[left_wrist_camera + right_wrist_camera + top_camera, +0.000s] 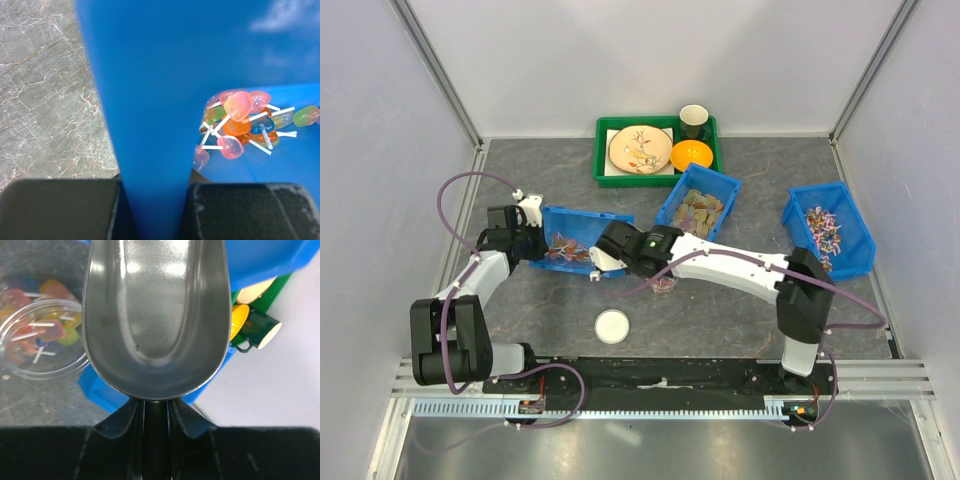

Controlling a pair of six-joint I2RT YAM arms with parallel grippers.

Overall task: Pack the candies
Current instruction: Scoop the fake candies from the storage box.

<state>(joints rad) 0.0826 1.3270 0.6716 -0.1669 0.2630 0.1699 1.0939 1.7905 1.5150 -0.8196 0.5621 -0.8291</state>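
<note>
The candies (pixel 245 125) are bright wrapped sweets on white sticks, heaped in a blue bin (pixel 582 222) at the left. My left gripper (pixel 152 200) is shut on that bin's left wall (pixel 150 90); in the top view it (pixel 530 243) sits at the bin's left end. My right gripper (pixel 156 412) is shut on the handle of a metal scoop (pixel 155 315), whose bowl is empty. In the top view it (pixel 605 257) is at the bin's near right corner. A clear round container (pixel 40 340) holds several candies; it shows partly under the right arm (pixel 663 285).
A white round lid (pixel 612 326) lies near the front. A blue bin of pastel packets (pixel 698 208) stands in the middle, and one of tiny sweets (pixel 825 232) at the right. A green tray (pixel 604 165) at the back holds a plate, an orange bowl and a dark mug.
</note>
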